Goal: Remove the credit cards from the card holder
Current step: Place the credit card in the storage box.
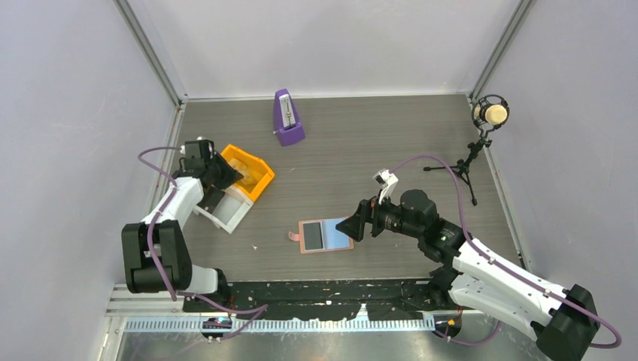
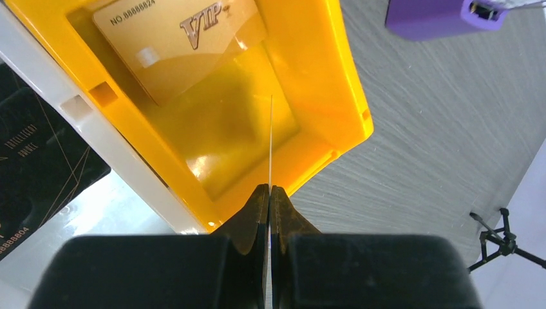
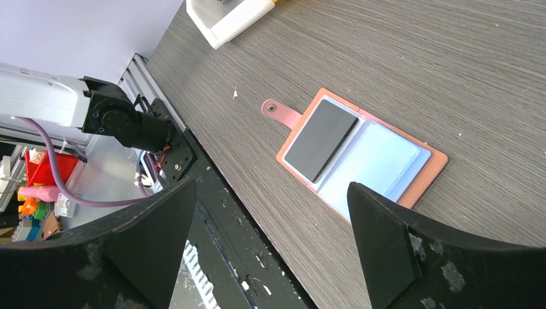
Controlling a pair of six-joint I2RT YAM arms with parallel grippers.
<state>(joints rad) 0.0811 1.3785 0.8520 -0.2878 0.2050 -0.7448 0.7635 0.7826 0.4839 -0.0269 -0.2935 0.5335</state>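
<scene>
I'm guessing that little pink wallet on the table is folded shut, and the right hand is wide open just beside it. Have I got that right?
Not quite. The card holder is spread open, not folded shut, with a dark card lying on one of its inner faces. The right wrist view shows this plainly. The rest holds: the right hand is wide open just beside it.

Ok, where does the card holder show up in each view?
Top external: the card holder lies open at lower centre, on the table.
Left wrist: not in it.
Right wrist: right of centre, spread open, a dark card on its left face.
Shared landmark: the white tray.
</scene>
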